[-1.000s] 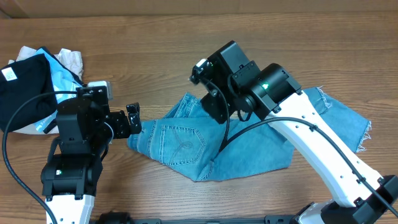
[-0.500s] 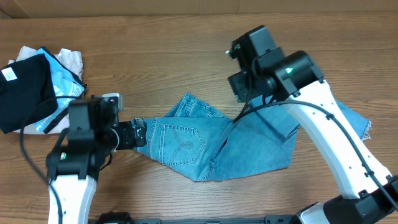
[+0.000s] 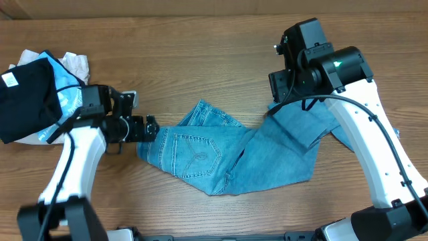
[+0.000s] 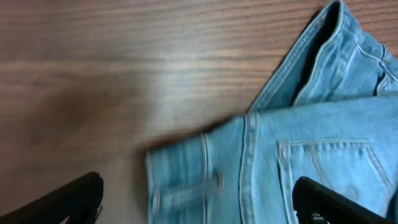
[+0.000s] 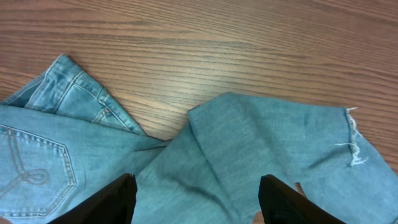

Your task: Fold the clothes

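The jeans (image 3: 267,164) are laid on the brown wooden desk (image 3: 167,47), in the middle and right of the overhead view. They are light blue and partly folded over. 1 back pocket (image 3: 194,152) is turned face up near the left end of the jeans. 1 leg is folded across toward the upper right. A frayed hem (image 5: 351,146) is seen at the right side of the right wrist view.

The left claw (image 3: 148,127) is held just beside the left end of the jeans, by the waistband (image 4: 186,186). In the left wrist view its 2 fingers (image 4: 74,196) are spread wide, 1 in each lower corner. The waistband corner is seen between them, and nothing is gripped.

The right claw (image 5: 198,183) is held over the folded leg, in the upper right of the overhead view. Its 2 fingers (image 5: 102,202) are spread wide too. Blue cloth is seen between them, but it is not gripped.

Other clothes are piled at the upper left of the overhead view, well apart from the jeans. A black garment (image 3: 27,100) with a white tag (image 3: 9,79) is laid on top. A sky-blue garment (image 3: 67,94) and an off-white garment (image 3: 77,63) are tucked beside it.
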